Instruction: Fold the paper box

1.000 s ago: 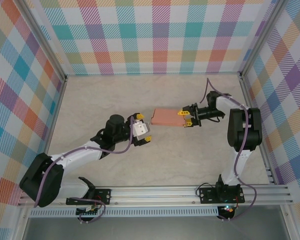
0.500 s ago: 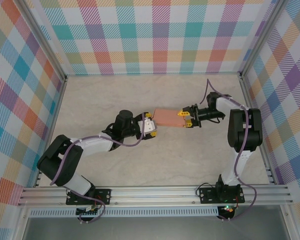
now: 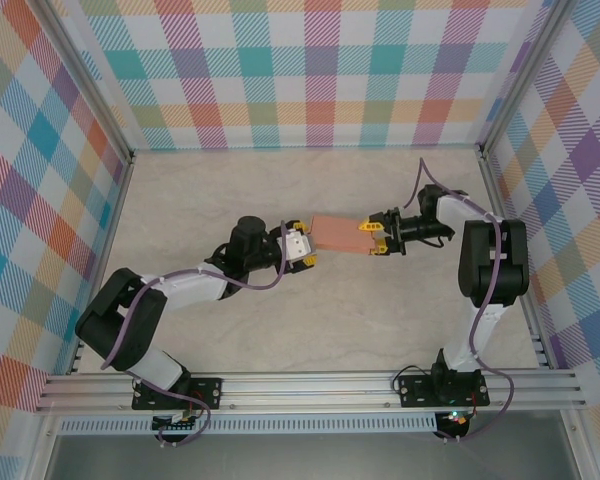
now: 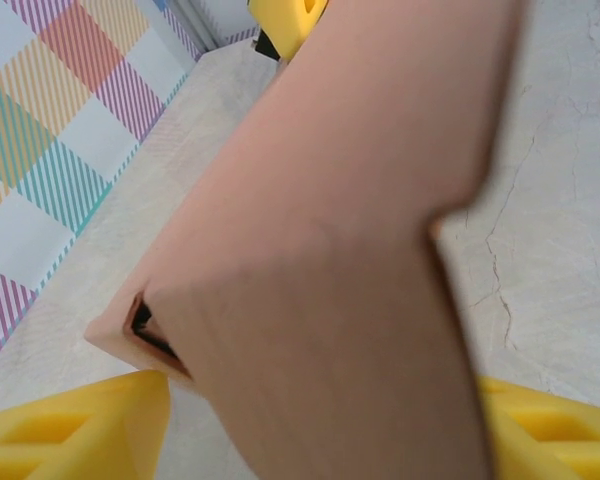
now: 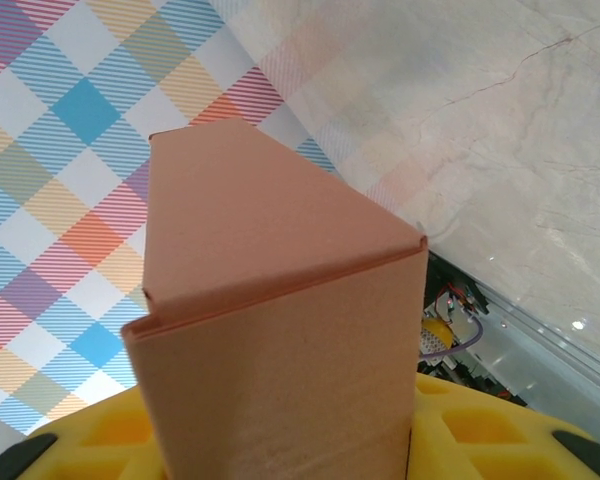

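Where the two arms meet near the middle of the table (image 3: 380, 330), the box (image 3: 335, 232) lies lengthwise between them, already folded into a rectangular sleeve. The right tool (image 3: 372, 236) is clamped on its right end, with yellow fingers (image 5: 480, 430) against either side. The left tool (image 3: 306, 250) straddles the left end; whether its fingers (image 4: 70, 425) actually press the card, I cannot tell.
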